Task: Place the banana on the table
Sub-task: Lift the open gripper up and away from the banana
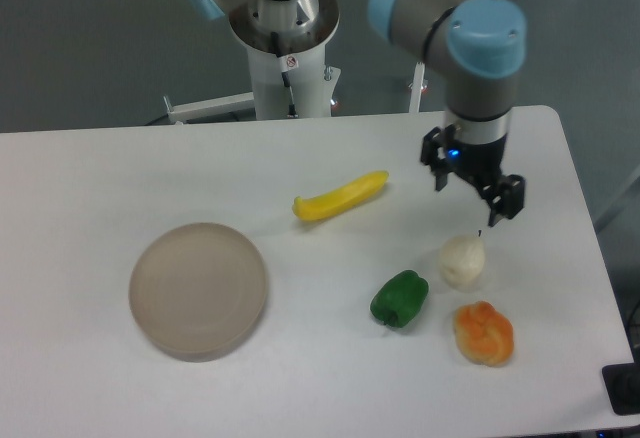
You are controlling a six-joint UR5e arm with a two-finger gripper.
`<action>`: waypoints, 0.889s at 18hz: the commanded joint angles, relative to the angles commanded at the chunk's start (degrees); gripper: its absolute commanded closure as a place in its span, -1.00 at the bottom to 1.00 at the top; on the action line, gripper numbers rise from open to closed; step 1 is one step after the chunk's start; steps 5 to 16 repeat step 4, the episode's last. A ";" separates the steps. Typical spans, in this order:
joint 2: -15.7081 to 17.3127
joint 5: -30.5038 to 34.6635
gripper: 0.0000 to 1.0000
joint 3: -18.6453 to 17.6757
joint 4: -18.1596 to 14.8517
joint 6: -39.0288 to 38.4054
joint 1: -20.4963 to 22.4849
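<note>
The yellow banana (340,196) lies flat on the white table (100,178), near the middle, pointing up to the right. My gripper (471,191) hangs to the right of the banana, well apart from it, above the table. Its fingers (438,170) are spread and hold nothing. The gripper stands just above a white lumpy object.
A round grey-beige plate (199,289) sits at the front left. A green pepper (399,298), a white lumpy object (462,261) and a lumpy orange fruit (484,333) lie at the front right. The robot base (285,58) stands behind the table's far edge.
</note>
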 joint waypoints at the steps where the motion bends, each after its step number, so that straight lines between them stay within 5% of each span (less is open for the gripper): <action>1: -0.27 0.00 -1.00 0.45 -0.63 0.00 0.18; 16: -0.45 -0.09 -1.00 0.54 -0.64 0.09 0.18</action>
